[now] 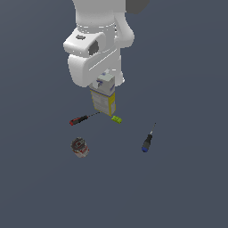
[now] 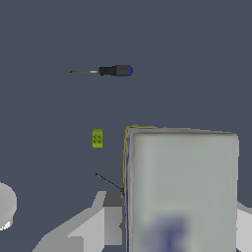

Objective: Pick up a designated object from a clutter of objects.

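Carton (image 1: 103,95) upright in the air above grey floor (image 1: 187,178), directly beneath the arm. Gripper (image 2: 179,221) straddles its top; fingers (image 2: 106,224) hold both sides. Green block (image 1: 116,119) on the floor below. Red screwdriver (image 1: 79,120), blue screwdriver (image 1: 147,142), can (image 1: 80,147) lie apart.
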